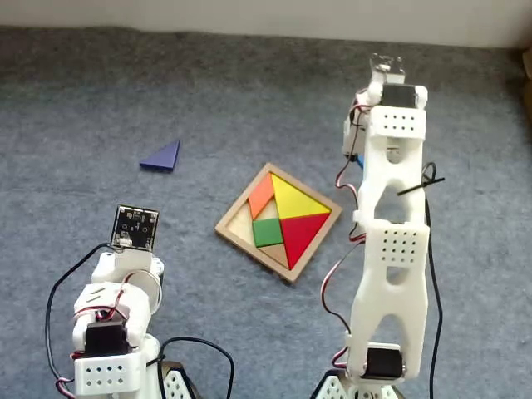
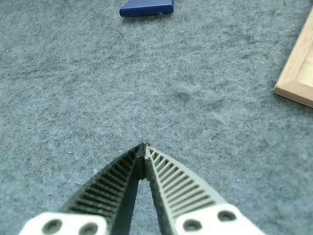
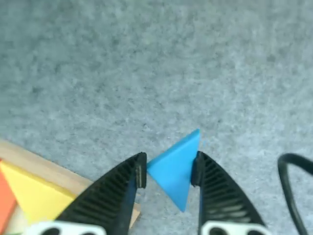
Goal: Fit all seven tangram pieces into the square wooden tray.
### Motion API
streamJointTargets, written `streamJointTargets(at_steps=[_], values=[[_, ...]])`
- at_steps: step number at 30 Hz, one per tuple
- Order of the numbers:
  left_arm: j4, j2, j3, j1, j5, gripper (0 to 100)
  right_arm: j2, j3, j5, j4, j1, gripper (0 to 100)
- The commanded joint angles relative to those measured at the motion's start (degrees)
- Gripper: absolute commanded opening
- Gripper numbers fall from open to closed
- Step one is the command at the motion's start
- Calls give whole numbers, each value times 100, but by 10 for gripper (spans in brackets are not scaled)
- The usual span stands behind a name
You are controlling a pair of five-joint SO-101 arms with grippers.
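The right arm (image 1: 391,249) hid nearly all of the blue triangle (image 3: 176,169) from above. The tray (image 2: 298,68) and navy piece (image 2: 146,7) ran off the left wrist view's edge.

My two arms: left tucked back, right stretched out and gripping.

My left arm (image 1: 112,324) sits folded low and close to its base, wrist tipped downward. My left gripper (image 2: 145,146) points down and ahead, and its two ribbed fingers (image 2: 168,178) are pressed together tip to tip with nothing between them. My right arm (image 1: 389,249) reaches long and nearly straight away from its base, with the wrist bent down at the far end. My right gripper (image 3: 168,169) clamps a light blue triangle (image 3: 177,166), one pad (image 3: 197,169) against each side of it.
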Motion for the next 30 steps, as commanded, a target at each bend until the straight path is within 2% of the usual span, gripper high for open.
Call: streamJointTargets(at_steps=[1, 8, 13, 18, 30], values=[[-79, -171, -40, -84, -62, 8, -954, 365, 290, 119, -295, 142], [-79, -171, -40, -84, -62, 8, -2800, 3099, 967, 75, -1015, 142], [-70, -171, -40, -84, -202, 8, -3363, 4453, 1749, 75, -1552, 142], [-88, -171, 66, -84, -492, 8, -3371, 4629, 2778, 66, -1824, 142], [-97, -171, 101, -84, -492, 8, -3371, 4646, 5574, 66, -2255, 142]])
